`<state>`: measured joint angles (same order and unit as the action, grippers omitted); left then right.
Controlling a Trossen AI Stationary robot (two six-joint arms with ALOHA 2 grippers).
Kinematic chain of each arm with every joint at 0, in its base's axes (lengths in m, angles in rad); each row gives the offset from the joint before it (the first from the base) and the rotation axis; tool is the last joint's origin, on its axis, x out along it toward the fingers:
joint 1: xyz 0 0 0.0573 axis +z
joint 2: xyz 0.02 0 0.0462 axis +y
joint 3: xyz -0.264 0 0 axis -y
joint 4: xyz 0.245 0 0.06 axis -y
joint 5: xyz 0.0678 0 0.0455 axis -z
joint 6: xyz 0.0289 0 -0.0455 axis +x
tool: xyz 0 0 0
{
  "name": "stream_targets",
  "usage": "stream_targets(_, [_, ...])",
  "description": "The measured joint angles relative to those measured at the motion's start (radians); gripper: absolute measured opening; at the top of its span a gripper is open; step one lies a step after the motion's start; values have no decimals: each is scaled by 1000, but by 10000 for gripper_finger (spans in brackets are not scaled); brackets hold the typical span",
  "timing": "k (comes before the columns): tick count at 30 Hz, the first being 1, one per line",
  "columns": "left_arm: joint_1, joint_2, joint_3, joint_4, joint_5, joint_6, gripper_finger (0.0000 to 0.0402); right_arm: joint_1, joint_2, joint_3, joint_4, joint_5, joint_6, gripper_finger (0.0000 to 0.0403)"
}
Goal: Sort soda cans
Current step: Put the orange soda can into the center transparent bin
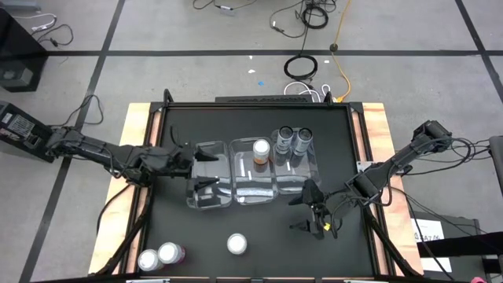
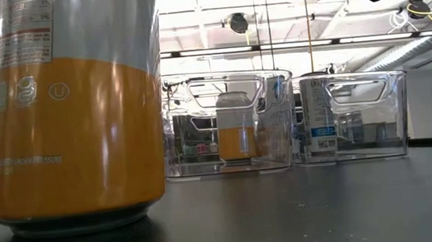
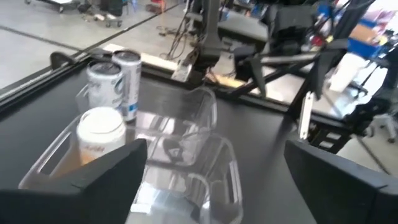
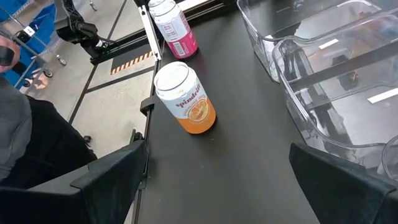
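Three clear bins stand in a row mid-table. The left bin [image 1: 208,185] holds nothing, the middle bin [image 1: 253,185] holds an orange soda can [image 1: 261,151], and the right bin [image 1: 292,177] holds two grey cans [image 1: 295,137]. A second orange can [image 1: 236,244] [image 4: 186,99] stands upright near the front edge. Two pink cans [image 1: 159,256] [image 4: 174,28] stand at the front left corner. My left gripper [image 1: 206,171] [image 3: 214,155] hovers open over the left bin. My right gripper [image 1: 302,211] [image 4: 217,155] hangs open near the right bin, pointing toward the loose orange can.
The black tabletop has a raised frame [image 1: 149,157] along its sides. Bare table lies between the bins and the front cans. Cables [image 1: 314,67] lie on the floor beyond the far edge. A person's clothing [image 4: 25,143] shows past the table's edge in the right wrist view.
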<state>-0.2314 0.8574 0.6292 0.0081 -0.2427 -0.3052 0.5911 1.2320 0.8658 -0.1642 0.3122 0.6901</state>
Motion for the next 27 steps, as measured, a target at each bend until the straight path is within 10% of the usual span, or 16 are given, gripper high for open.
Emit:
stream_targets(18, [0,0,0,-54,74,-189,396,40,-12,0,-67,76,-141,389])
stream_targets(27, [-9,34,82,-162,100,-266,396,39,-247,-99,-114,81,-228,389])
